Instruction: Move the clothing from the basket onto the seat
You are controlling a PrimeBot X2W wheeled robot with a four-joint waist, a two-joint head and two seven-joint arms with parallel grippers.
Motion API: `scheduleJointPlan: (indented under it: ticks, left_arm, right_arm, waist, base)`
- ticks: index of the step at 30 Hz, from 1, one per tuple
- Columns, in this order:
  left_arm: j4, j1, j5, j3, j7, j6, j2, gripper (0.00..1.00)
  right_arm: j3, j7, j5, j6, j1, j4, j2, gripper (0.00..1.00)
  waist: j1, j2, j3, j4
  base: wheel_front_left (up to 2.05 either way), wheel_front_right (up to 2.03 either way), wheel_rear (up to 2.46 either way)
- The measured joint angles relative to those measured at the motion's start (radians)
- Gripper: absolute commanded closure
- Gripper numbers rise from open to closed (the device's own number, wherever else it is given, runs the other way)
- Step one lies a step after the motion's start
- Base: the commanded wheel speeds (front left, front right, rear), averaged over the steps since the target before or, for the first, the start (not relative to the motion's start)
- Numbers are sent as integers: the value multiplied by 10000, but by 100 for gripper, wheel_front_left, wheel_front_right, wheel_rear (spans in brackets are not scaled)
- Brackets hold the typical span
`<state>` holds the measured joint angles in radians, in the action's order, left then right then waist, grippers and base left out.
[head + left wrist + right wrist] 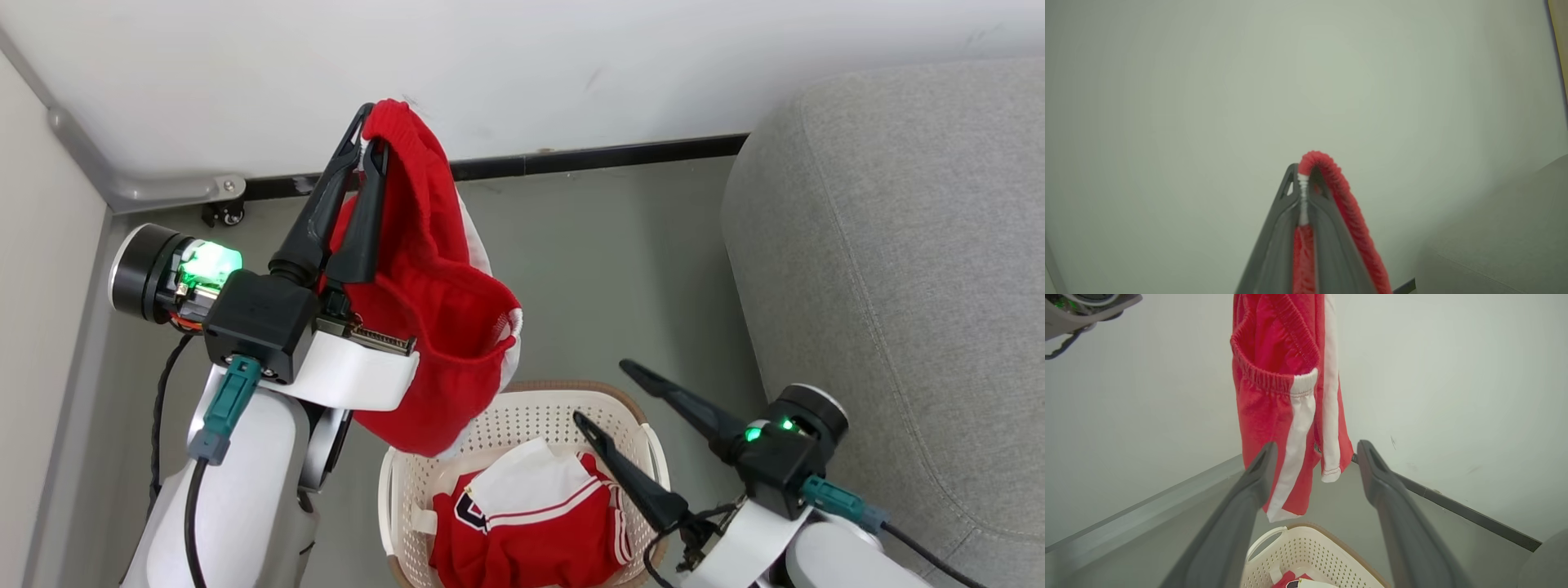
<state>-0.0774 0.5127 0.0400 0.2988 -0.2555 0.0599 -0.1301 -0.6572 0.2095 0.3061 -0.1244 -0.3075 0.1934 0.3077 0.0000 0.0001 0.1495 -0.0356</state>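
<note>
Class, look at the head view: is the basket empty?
No, a red jersey lies in the basket, while the left claw holds the shorts above it.

I can read no whole word, number or brand anywhere. The one mark I see is a fragment of a black-and-white block letter (468,510) on the red jersey (522,543) in the basket (506,416) near me. Folds hide the rest of it, so I cannot tell which letter it is.
</note>
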Motion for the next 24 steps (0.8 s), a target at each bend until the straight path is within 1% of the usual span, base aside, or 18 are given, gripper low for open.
scheduleJointPlan:
  ticks: [8, 9, 16, 21, 24]
  left_arm:
    - [134, 18, -13, 136, 0, -178, -38, 100]
    - [161, 18, -15, 171, -2, -249, -58, 100]
    - [236, 17, -86, 337, -2, -351, -148, 100]
    - [372, 23, -88, 518, -2, -556, -132, 100]
    - [443, 54, -102, 623, -2, -614, -92, 100]
  right_arm:
    - [-811, -268, 562, -2, -10, -353, 541, 0]
    - [-991, -355, 681, -2, -10, -403, 715, 0]
    - [-1592, -639, 1181, -2, -10, -619, 1254, 0]
    - [-1728, -796, 1371, -2, -65, -662, 1691, 0]
    - [-1985, -869, 1444, -2, -255, -660, 1877, 0]
  waist:
    - [0, 0, -351, -65]
    - [0, 0, -435, -82]
    - [0, 0, -737, -138]
    - [0, 0, -950, -172]
    - [0, 0, -1068, -179]
  base:
    - [0, 0, 0]
    - [0, 0, 0]
    - [0, 0, 0]
    - [0, 0, 0]
    - [0, 0, 0]
